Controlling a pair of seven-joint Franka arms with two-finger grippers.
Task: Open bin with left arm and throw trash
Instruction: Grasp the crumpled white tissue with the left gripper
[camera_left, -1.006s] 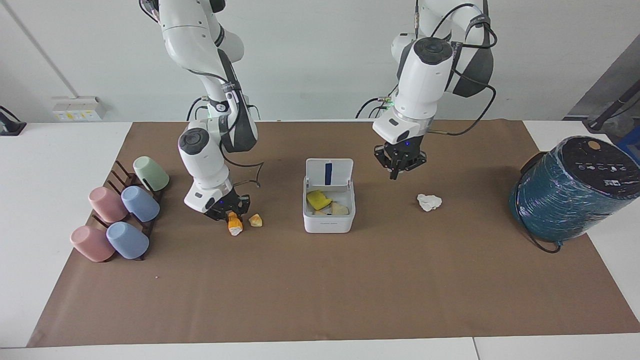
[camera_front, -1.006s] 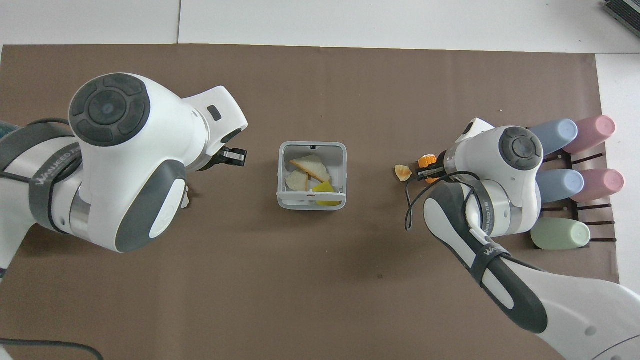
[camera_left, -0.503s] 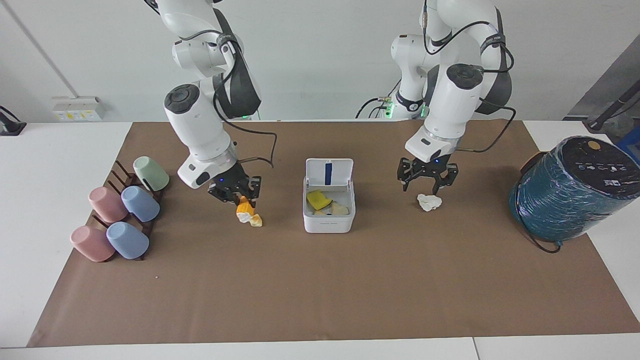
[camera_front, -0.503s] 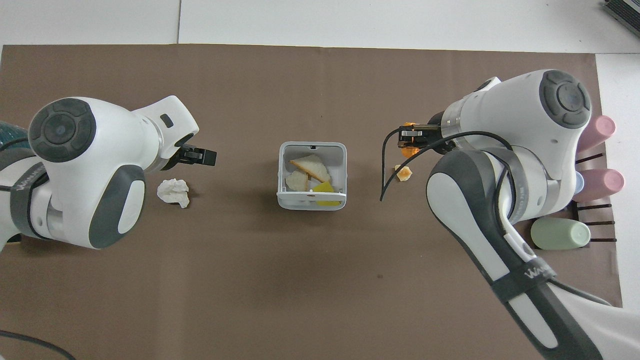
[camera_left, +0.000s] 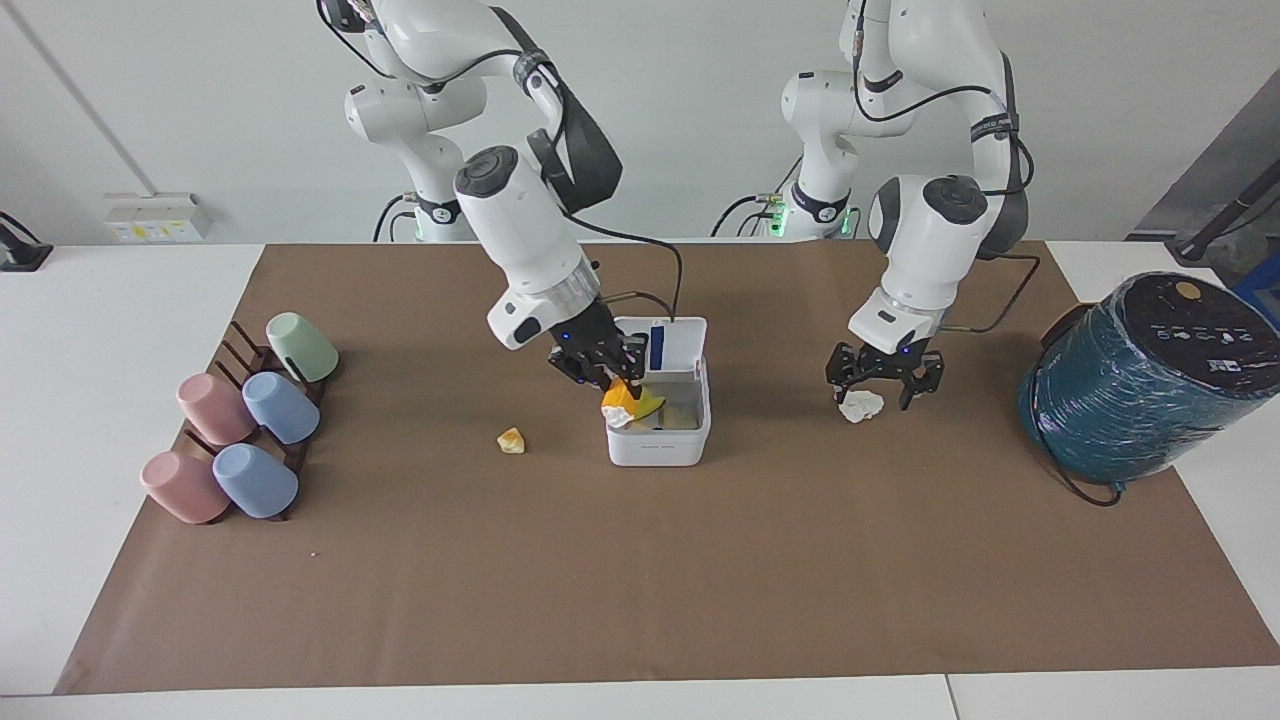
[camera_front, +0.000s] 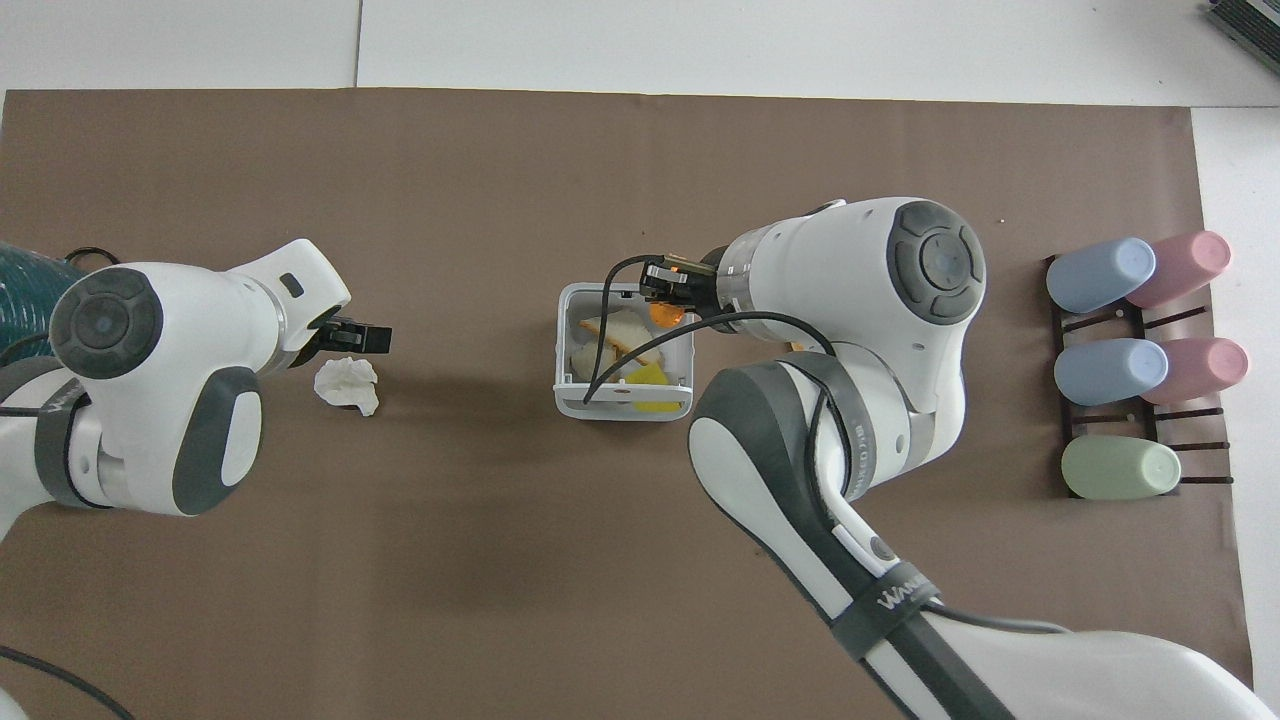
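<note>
The bin (camera_left: 660, 445) stood at the middle of the table with its lid (camera_left: 672, 345) tipped up on the side nearer the robots, and a few pale and yellow scraps (camera_left: 668, 412) already lay inside. The right gripper (camera_left: 612, 378) hung over the bin's edge toward the right arm's end, its fingers closed narrowly on the orange-yellow piece (camera_left: 620, 397), whose white end pointed down just above the rim. The step in hand looked like the drop. To do it well, the piece would need carrying a little more toward the bin's middle before the fingers parted, so that it fell cleanly inside and did not catch the wall or knock the raised lid. A low release would keep it from bouncing out. The left gripper (camera_left: 880, 385) hovered well above the table, a little to the side of the crumpled paper wad (camera_left: 862, 406), toward the left arm's end of the table, with its fingers spread wide to either side. They were not yet touching the paper. It should settle straight down around the wad before squeezing, since so light a thing would skid at a nudge. The tiny yellowish lump (camera_left: 511, 440) lay on the table beside the bin, toward the right arm's end, not yet collected.
</note>
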